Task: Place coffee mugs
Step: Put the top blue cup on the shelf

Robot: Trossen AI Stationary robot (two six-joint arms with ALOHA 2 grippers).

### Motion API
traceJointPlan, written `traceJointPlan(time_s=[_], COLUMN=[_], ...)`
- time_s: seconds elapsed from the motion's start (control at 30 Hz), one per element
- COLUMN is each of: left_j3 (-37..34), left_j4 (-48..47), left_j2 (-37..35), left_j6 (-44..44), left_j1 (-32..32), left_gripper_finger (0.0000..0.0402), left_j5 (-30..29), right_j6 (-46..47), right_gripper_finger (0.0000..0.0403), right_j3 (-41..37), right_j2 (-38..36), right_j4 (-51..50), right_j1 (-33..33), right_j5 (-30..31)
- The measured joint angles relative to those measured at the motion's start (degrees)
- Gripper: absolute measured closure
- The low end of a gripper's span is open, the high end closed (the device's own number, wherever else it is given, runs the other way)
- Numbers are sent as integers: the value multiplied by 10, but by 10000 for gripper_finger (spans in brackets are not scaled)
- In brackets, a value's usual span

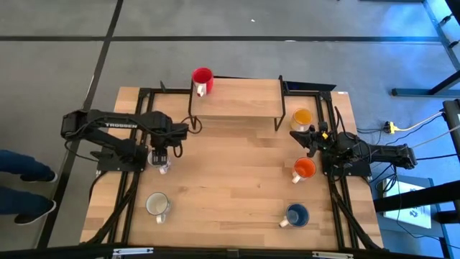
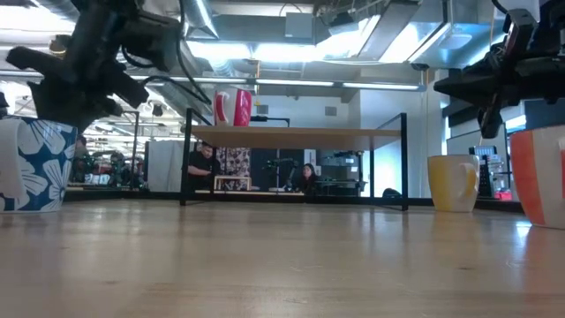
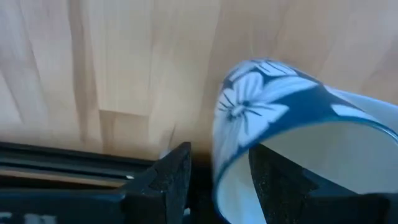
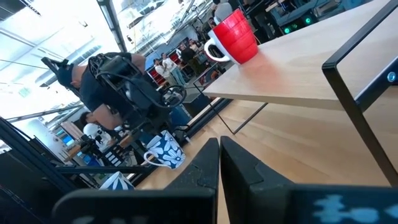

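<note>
While the left arm's fingers (image 3: 214,186) stood parted on either side of the wall of a blue-and-white flowered mug (image 3: 292,124), one finger inside the cup and one outside, I couldn't tell if they were actually pinching it or just straddling the rim. Seen from above, that left gripper (image 1: 159,160) sat over the mug at about 9 o'clock on the wooden surface (image 1: 237,180), with the mug resting on the wood beside the arm's base.

Over at 3 o'clock the right gripper (image 1: 310,140) was parked, fingers (image 4: 217,168) pressed together and holding nothing.

Progress-wise, I'd say one down, five to go. Only the red mug (image 1: 203,78) stood up on the little raised shelf (image 1: 237,101), at its 10 o'clock corner. Everything else was down on the wood:

- second patterned white mug (image 1: 157,206) around 7 o'clock
- yellow-orange mug (image 1: 302,117) at roughly 2 o'clock, just beside the shelf leg
- orange-red mug (image 1: 304,169) around 4 o'clock, near the right arm
- blue mug (image 1: 295,215) at about 5 o'clock

My guess is the shelf is the target and the flowered mug was next in line, though nothing had lifted yet.
</note>
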Motion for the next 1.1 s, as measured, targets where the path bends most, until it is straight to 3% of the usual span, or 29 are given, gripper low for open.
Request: traceJointPlan(time_s=[0.17,0.43,0.53,0.67,0.9,1.1], left_j3=[-3,-2,-2,18,144,253], left_j4=[9,19,19,10,-36,-33], left_j2=[0,0,0,0,0,2], left_j6=[0,3,2,-13,-44,-47], left_j1=[0,0,0,0,-7,-28], left_gripper_finger=[271,386,384,386,386,386], left_j5=[0,10,9,7,15,15], right_j6=[0,4,56,56,98,90], right_gripper_finger=[398,398,398,398,394,325], right_j3=[0,0,0,0,0,15], right_j2=[0,0,0,0,0,3], right_j4=[0,0,1,1,11,38], right_j1=[0,0,0,0,0,0], right_j5=[2,2,2,5,41,18])
